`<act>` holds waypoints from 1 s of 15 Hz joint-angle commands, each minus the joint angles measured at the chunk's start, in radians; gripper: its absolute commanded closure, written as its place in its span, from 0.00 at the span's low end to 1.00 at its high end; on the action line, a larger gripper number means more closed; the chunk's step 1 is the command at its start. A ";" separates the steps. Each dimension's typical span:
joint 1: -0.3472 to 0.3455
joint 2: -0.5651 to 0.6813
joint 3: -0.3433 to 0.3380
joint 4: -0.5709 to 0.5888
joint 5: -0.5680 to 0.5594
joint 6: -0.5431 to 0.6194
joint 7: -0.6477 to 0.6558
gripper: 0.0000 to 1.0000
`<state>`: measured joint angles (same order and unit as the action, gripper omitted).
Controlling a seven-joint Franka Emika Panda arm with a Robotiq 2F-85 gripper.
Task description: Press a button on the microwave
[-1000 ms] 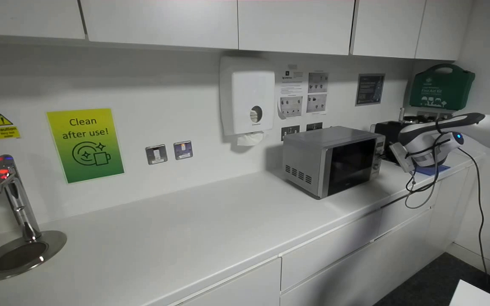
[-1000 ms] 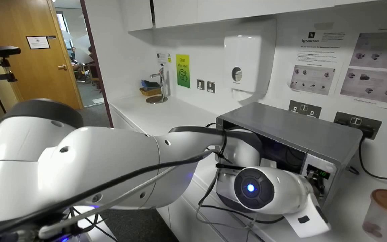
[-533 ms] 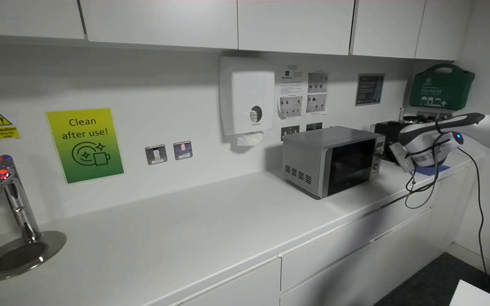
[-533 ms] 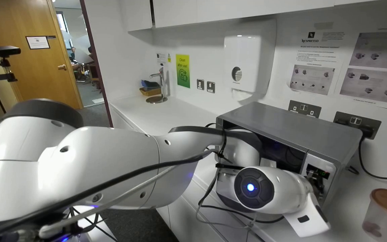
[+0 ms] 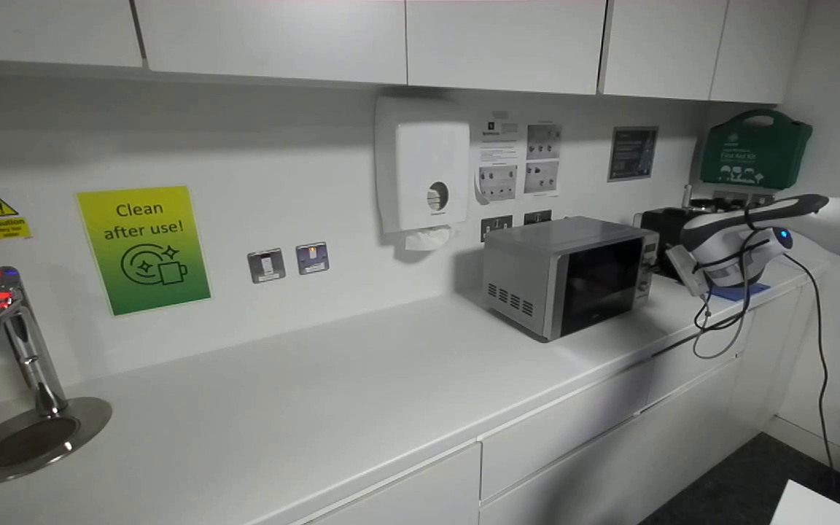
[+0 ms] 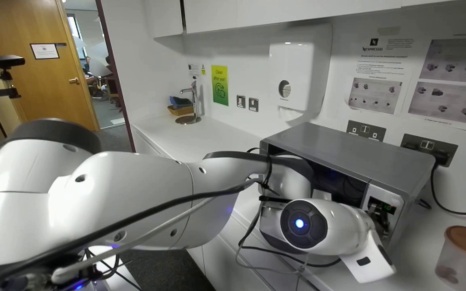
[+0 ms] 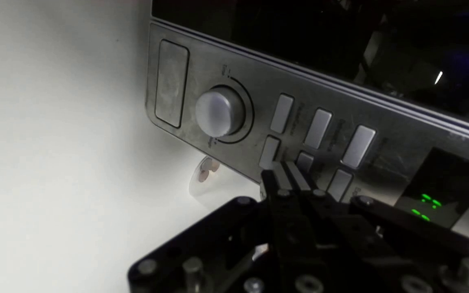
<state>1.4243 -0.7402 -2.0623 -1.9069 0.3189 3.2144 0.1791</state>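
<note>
Yellow-green poster [image 5: 144, 249]: I read "Clean after use!" in both exterior views, above a drawn plate and mug.
Caution sticker [image 5: 7, 219]: "Caution" beneath a warning triangle; the smaller line under it is too blurred for me.
Green case [image 5: 755, 149]: "First Aid Kit" in white lettering, in an exterior view.
Wall sheet [image 6: 382, 76]: "NESPRESSO" under a dark logo; I can't resolve the finer print.
Microwave display [image 6: 387, 207]: I make out a green "10" in an exterior view; my wrist view gives only broken green strokes.
Microwave buttons [image 7: 318, 128]: the lettering beside them is too small for me to read.
Dark wall notice [image 5: 632, 154]: its print is illegible to me.
</note>
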 commanded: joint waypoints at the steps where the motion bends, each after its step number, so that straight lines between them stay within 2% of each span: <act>1: 0.032 -0.012 0.036 0.005 -0.020 0.064 0.017 1.00; 11: 0.011 -0.008 0.061 -0.026 -0.015 0.094 0.012 1.00; 14: 0.015 0.122 -0.038 -0.053 0.043 0.001 0.069 1.00; 15: -0.012 0.176 -0.052 -0.074 0.054 -0.043 0.087 1.00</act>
<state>1.4270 -0.7239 -2.0606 -1.9424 0.3276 3.2668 0.1870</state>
